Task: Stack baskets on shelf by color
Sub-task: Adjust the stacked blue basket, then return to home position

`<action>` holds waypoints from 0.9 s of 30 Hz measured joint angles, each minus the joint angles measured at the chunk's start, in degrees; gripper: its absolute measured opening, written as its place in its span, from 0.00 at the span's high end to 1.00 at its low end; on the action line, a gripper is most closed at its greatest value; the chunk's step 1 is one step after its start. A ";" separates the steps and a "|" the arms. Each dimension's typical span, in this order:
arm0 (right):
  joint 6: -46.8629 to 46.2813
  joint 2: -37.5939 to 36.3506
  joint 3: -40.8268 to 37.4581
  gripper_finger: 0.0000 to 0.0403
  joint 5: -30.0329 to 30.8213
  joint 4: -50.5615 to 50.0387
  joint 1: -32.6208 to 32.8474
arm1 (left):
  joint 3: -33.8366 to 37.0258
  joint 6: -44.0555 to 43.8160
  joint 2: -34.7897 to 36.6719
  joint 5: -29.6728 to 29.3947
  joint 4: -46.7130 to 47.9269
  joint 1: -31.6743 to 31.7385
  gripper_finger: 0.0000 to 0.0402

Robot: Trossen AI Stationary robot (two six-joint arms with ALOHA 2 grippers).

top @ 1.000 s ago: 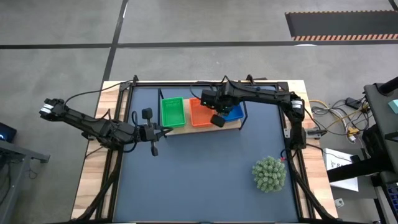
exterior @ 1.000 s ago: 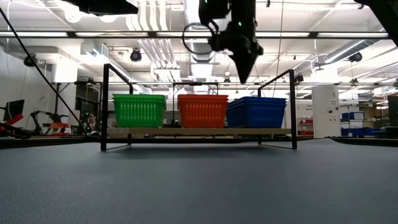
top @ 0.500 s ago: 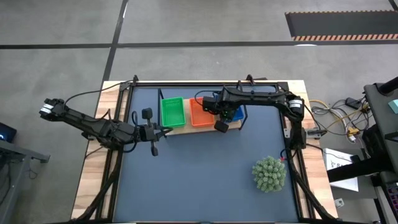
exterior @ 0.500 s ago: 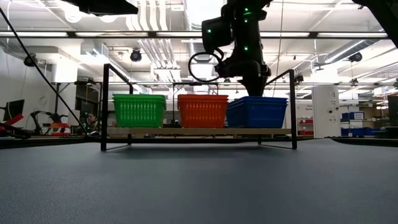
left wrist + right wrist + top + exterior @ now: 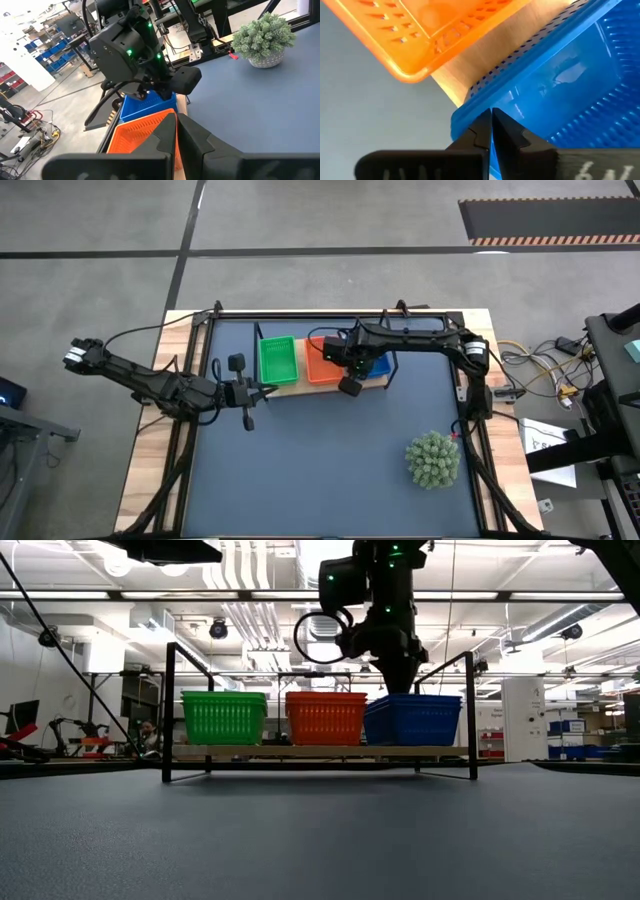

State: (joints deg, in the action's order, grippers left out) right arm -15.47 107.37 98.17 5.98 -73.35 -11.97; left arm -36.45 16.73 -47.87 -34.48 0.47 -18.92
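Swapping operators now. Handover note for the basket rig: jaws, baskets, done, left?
Right gripper: jaws shut, empty, over the near corner of the blue baskets.
Left gripper: jaws shut, empty, parked at the table's left, off the shelf.
On the shelf, left to right: green baskets, orange-red baskets, blue.
Done: no basket lies loose on the mat.
Left: apparently nothing but retracting the right arm; check the blue stack sits square.

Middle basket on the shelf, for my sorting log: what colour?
Orange-red basket; clearest in the low view.
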 joint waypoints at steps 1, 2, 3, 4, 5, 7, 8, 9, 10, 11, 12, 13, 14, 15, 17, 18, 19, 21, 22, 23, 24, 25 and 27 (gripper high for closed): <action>-0.07 0.00 0.00 0.98 -0.02 0.11 -0.02 | 0.00 0.00 -0.01 -0.02 0.00 0.00 1.00; -0.20 0.00 0.00 0.98 0.00 0.31 -0.02 | 0.00 0.00 -0.01 0.00 0.00 0.00 1.00; -0.23 -0.04 0.00 0.98 -0.02 0.63 -0.02 | 0.00 0.00 -0.01 0.00 -0.02 0.00 1.00; -0.23 -0.23 0.00 0.98 -0.06 1.11 -0.04 | 0.00 0.01 0.00 0.00 0.00 0.00 1.00; -0.23 -0.39 0.00 0.98 -0.04 1.65 -0.04 | 0.00 0.02 -0.01 0.00 0.00 0.00 1.00; -0.47 -0.82 0.02 0.98 -0.03 2.32 -0.04 | -0.02 0.02 -0.01 0.00 0.00 0.00 1.00; -0.47 -0.98 0.21 0.98 0.03 1.79 -0.04 | -0.02 0.00 -0.01 0.00 0.00 0.00 1.00; -0.45 -1.12 0.54 0.98 0.60 0.81 -0.04 | 0.00 0.04 0.01 -0.02 0.00 0.00 1.00; -0.44 -1.42 0.88 0.98 2.16 0.18 -0.04 | 0.06 0.13 0.04 -0.02 0.16 0.00 1.00; -0.42 -2.28 0.98 0.98 4.45 0.25 0.01 | 0.08 0.14 0.17 0.00 0.63 0.00 1.00; -0.41 -3.42 0.91 0.98 6.44 0.41 0.41 | 0.09 0.10 0.35 0.16 1.34 -0.04 1.00; -0.28 -5.00 0.40 0.98 8.27 0.94 1.04 | 0.09 0.03 0.57 0.66 2.60 -0.19 1.00; 0.10 -7.53 -0.86 0.98 9.66 2.06 1.91 | 0.09 -0.28 0.97 1.70 4.96 -0.49 1.00; 0.57 -10.23 -2.95 0.98 10.61 4.32 3.16 | 0.18 -0.87 1.38 3.70 8.07 -0.81 1.00; 2.49 -16.91 -9.64 0.98 9.87 13.98 6.20 | 0.73 -1.40 2.18 9.14 11.87 -1.48 1.00; 5.29 -20.54 -14.12 0.98 7.67 20.07 7.88 | 1.47 -1.17 2.81 11.53 11.63 -1.76 1.00; 9.61 -24.21 -19.27 0.98 4.37 26.83 9.59 | 2.67 0.27 3.68 13.92 10.13 -1.81 1.00; 19.34 -31.28 -30.05 0.98 0.35 42.03 13.32 | 6.48 4.71 6.52 19.19 5.68 -1.78 1.00; 23.62 -34.64 -35.37 0.98 0.10 49.33 15.14 | 8.74 6.51 8.06 21.14 2.80 -1.68 1.00; 27.50 -37.98 -40.53 0.98 0.94 56.07 16.72 | 10.99 7.59 9.78 22.11 -0.27 -1.57 1.00; 30.66 -41.13 -45.24 0.98 2.89 61.80 18.12 | 13.00 7.78 11.71 22.13 -2.93 -1.34 1.00; 33.00 -44.27 -49.65 0.98 5.26 67.41 19.24 | 14.61 7.71 13.79 22.00 -4.87 -1.10 1.00; 37.57 -50.24 -57.67 0.98 7.63 77.41 20.01 | 16.96 7.27 18.40 21.71 -6.43 -0.90 1.00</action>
State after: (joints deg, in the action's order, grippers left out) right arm 22.09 57.13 40.50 13.61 4.06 8.04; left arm -19.48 24.00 -29.47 -12.77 -5.96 -19.81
